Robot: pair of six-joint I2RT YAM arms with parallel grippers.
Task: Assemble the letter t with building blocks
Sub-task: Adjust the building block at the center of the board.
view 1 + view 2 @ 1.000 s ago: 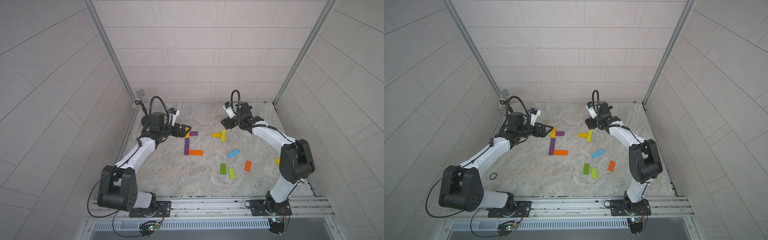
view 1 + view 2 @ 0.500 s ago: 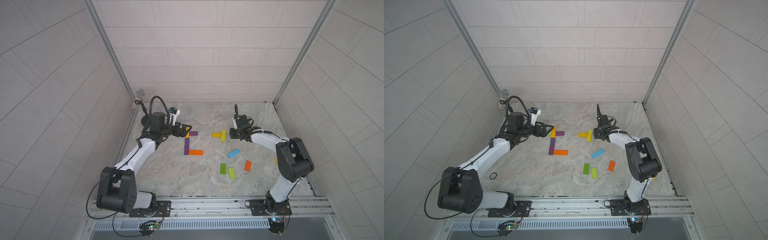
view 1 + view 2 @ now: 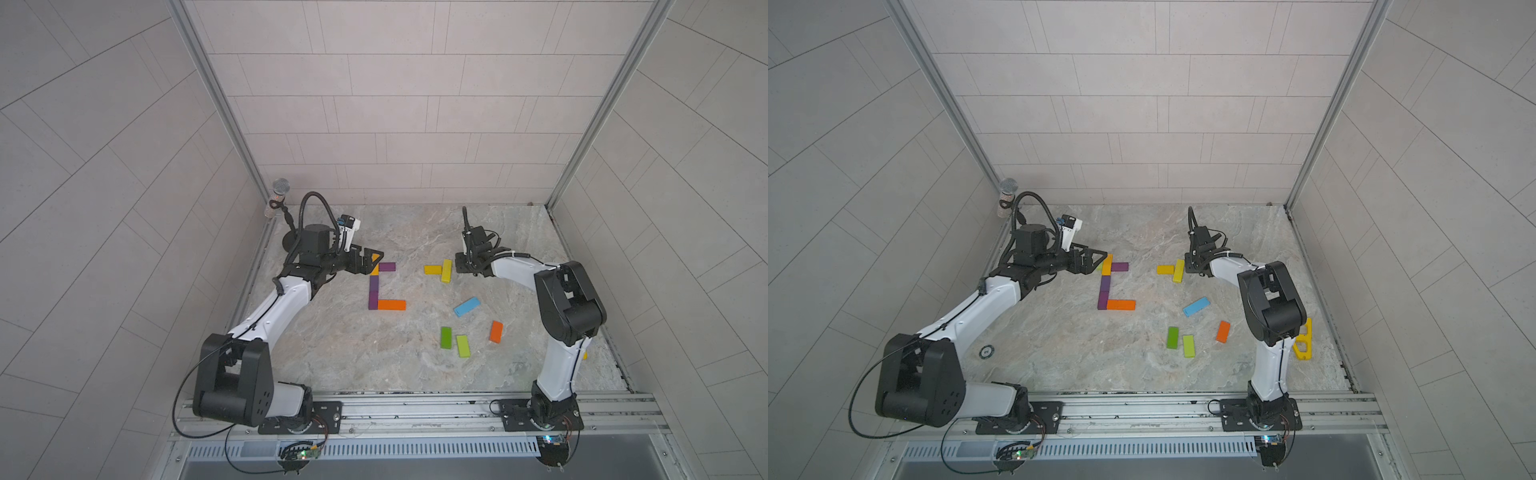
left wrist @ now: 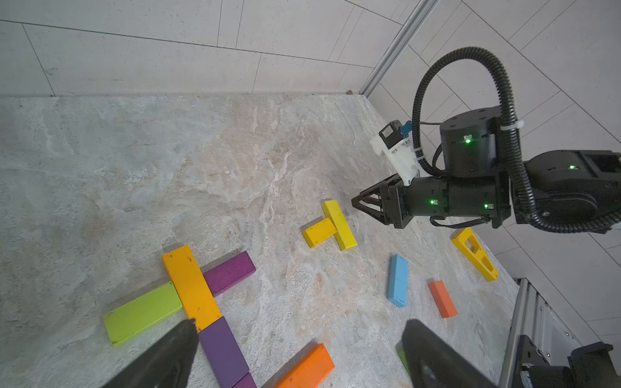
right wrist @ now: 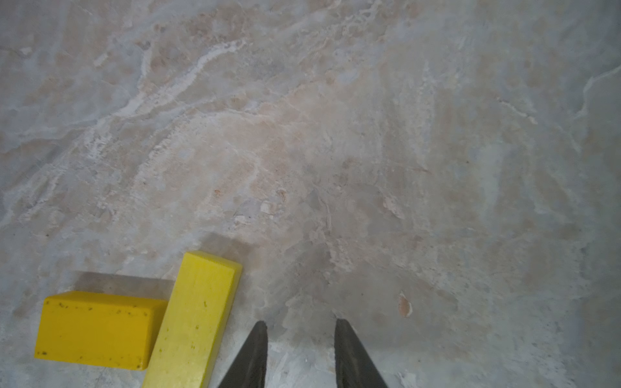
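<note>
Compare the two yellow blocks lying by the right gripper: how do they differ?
Shade: the golden block is a deeper yellow; the lemon block is paler, greenish. Length: the golden block looks shorter than the lemon block. Pose: the golden block's end butts the lemon block's long side, roughly at a right angle. The lemon block lies nearer the right gripper. Both lie flat on the table, touching, ungripped.

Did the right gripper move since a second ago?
Yes. The right gripper came down, from beyond the lime-yellow block to right beside it in a top view.
</note>
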